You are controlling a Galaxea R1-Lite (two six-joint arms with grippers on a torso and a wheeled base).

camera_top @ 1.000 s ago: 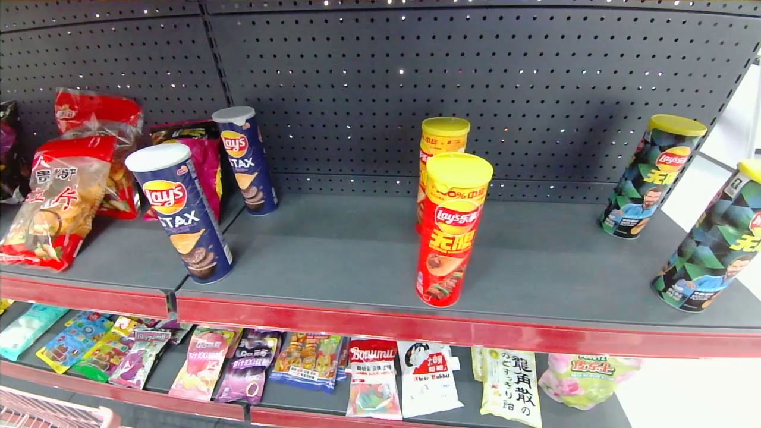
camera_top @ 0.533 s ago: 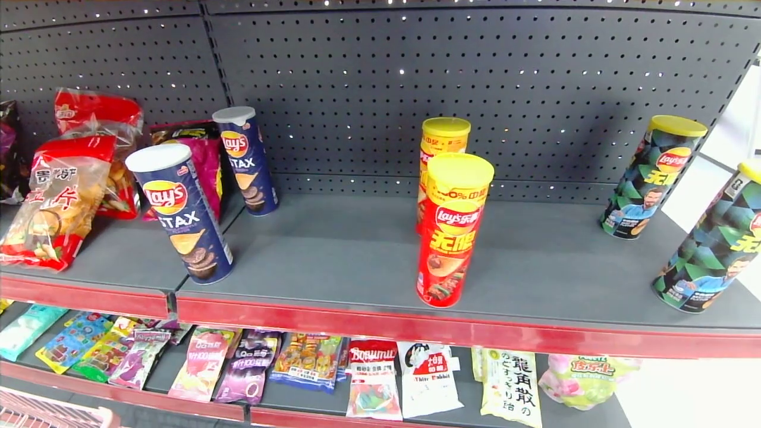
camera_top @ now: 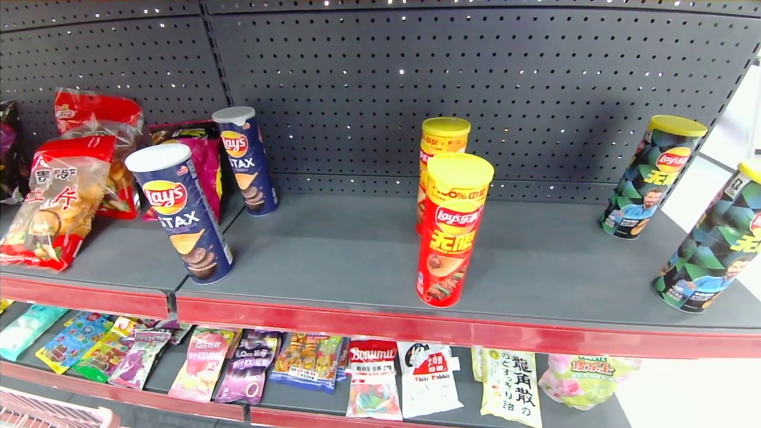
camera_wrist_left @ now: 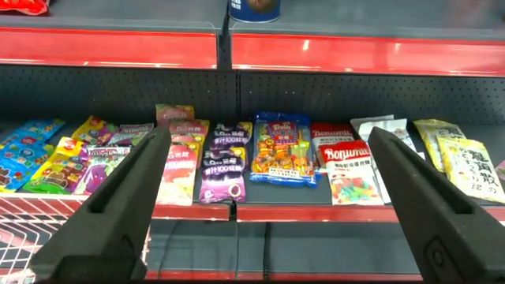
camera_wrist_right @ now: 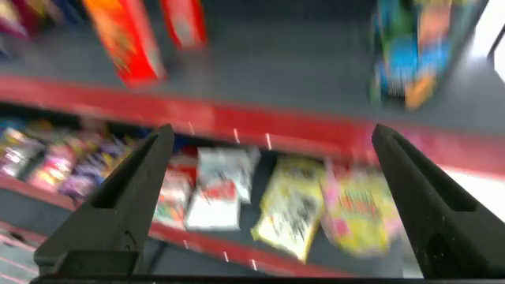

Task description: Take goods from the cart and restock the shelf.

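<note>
- Currently I have the left gripper (camera_wrist_left: 268, 134) in front of the lower shelf (camera_wrist_left: 316, 211), jaws apart with nothing between them.
- The right gripper (camera_wrist_right: 274, 134) faces the shelves too, jaws apart and empty; its picture is blurred.
- On the upper shelf (camera_top: 333, 249) a front red can (camera_top: 453, 232) stands upright near the red edge.
- A rear red can (camera_top: 443, 135) stands just behind it; I cannot tell whether they touch.
- A near blue can (camera_top: 181, 214) and a far blue can (camera_top: 247, 160) stand well apart to its left.
- Snack bags (camera_top: 56, 196) lie farther left, beyond the blue cans.
- A far green can (camera_top: 651, 178) and a near green can (camera_top: 710, 244) stand well to its right.
- Sachets (camera_top: 374, 374) lie in a row on the lower shelf beneath it.
- A pink wire corner of the cart (camera_top: 47, 410) sits below it, far left.
</note>
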